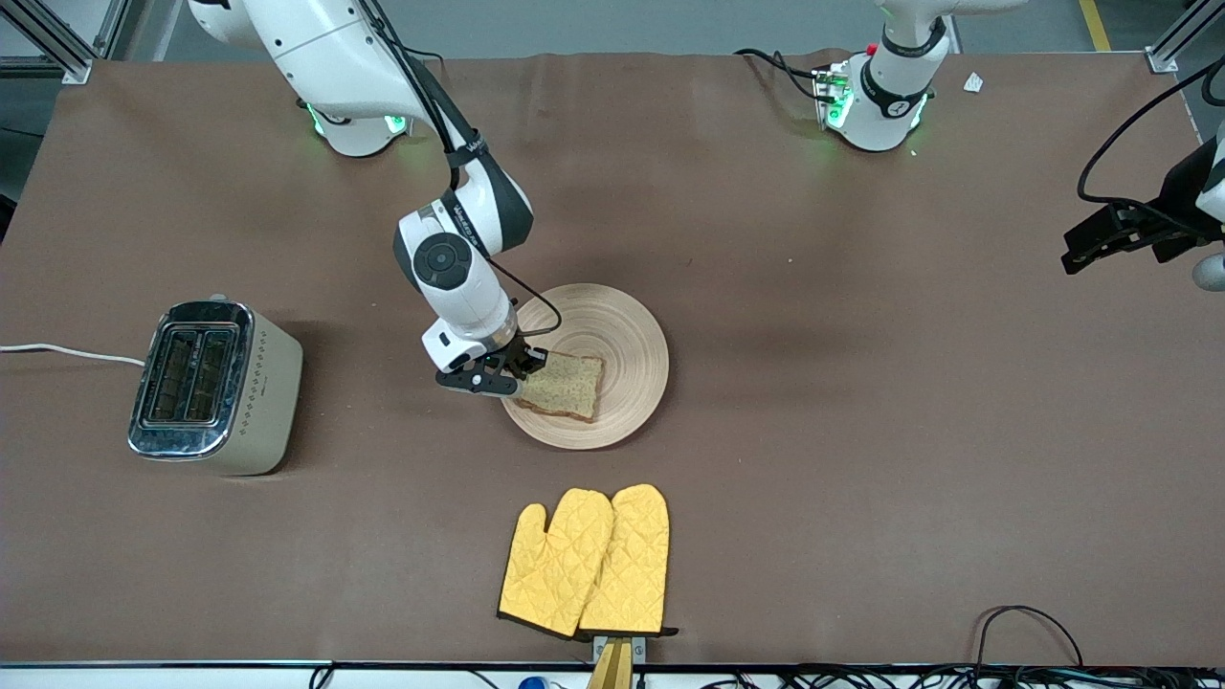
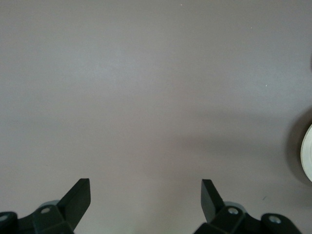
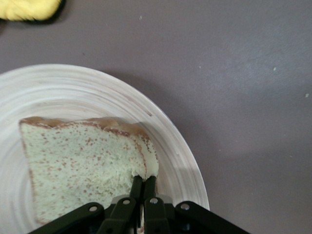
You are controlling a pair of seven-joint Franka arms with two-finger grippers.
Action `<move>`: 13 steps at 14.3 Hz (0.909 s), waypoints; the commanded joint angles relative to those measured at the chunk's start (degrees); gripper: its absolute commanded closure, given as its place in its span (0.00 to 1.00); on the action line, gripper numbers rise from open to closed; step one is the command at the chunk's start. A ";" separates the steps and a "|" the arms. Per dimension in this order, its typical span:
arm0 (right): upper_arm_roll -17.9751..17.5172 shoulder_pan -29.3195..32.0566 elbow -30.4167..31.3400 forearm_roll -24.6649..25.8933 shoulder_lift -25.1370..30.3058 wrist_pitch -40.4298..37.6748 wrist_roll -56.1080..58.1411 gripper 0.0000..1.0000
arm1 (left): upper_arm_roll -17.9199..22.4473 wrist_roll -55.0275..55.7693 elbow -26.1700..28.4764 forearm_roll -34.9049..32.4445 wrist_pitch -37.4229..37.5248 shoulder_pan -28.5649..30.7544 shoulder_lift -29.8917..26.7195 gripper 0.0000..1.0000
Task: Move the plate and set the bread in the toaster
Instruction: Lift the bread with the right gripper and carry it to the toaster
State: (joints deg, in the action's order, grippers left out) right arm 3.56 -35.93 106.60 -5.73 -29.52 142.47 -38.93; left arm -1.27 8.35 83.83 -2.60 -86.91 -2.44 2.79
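Observation:
The pale wooden plate lies mid-table. The speckled brown bread lies on its part nearest the front camera. My right gripper is at the plate's rim toward the right arm's end, shut on the bread's edge. In the right wrist view the fingers pinch a corner of the bread over the plate. The cream and chrome toaster stands toward the right arm's end of the table, slots up. My left gripper waits open over bare table at the left arm's end, its fingertips wide apart.
A pair of yellow oven mitts lies nearer to the front camera than the plate, by the table's edge; a mitt also shows in the right wrist view. The toaster's white cord runs off the table's end.

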 commanded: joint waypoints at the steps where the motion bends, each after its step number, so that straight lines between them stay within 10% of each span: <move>1: 2.85 -0.72 -1.74 5.96 5.77 -9.63 -1.85 1.00 | 0.57 -2.45 -0.33 -0.74 0.07 -0.55 -0.59 0.00; 6: 4.88 -0.37 -12.11 28.97 9.57 -42.74 -3.00 1.00 | 0.48 -2.55 0.28 -0.66 0.25 -0.20 -0.50 0.00; 13: 4.88 2.44 -12.30 51.68 8.95 -63.36 -1.85 1.00 | 0.57 -2.19 0.29 -0.83 0.25 -0.20 -0.24 0.00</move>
State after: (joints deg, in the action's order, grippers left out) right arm 8.86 -34.80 94.26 41.90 -20.23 81.92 -40.20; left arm -0.93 6.70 84.08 -2.60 -86.92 -2.23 2.80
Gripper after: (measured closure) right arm 0.956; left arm 0.000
